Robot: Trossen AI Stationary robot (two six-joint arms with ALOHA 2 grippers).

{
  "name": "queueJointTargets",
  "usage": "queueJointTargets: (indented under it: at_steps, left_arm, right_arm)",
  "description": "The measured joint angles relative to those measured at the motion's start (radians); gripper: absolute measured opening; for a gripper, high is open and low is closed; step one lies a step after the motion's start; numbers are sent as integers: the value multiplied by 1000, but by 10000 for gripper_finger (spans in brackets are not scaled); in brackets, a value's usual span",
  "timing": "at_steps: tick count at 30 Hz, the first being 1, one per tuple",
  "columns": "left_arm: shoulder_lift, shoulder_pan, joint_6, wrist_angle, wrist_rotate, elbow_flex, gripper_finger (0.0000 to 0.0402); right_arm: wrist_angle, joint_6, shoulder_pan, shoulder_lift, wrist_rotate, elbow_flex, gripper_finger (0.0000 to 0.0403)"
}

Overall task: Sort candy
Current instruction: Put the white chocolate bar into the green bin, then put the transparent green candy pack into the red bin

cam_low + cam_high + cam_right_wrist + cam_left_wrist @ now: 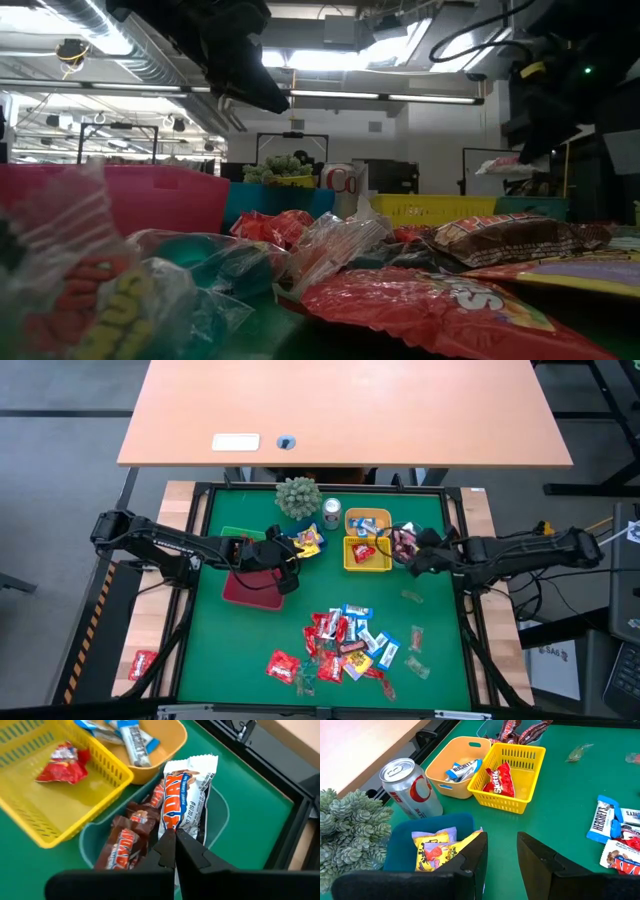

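The candy lies in a loose heap on the green mat's near half. Some is in bins: yellow packs in a blue bin, blue-and-white bars in an orange bin, a red pack in a yellow basket, brown bars in a teal bin. My right gripper is shut on a white-and-orange candy bar above the teal bin. My left gripper hovers open and empty beside the blue bin, over the red bin. My right gripper pinches the white-and-orange bar by one short end between its two fingertips. The fingers slant down from the table's right side and lie along the bar. The bar sticks out past the fingertips, lifted clear above the teal bin.
A silver can and a small plant stand at the mat's far edge. A few clear wrappers lie right of the heap. One red candy lies off the mat on the wooden strip at the near left.
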Motion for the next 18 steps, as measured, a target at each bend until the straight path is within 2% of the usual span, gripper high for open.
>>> queueJointTargets:
  at_steps: [6,18]
  left_arm:
    - [0,0,0,0,0,0,92]
    - [0,0,0,0,0,0,92]
  right_arm:
    - [-2,-2,-16,2,-13,0,20]
    - [-1,-2,-16,1,-28,0,126]
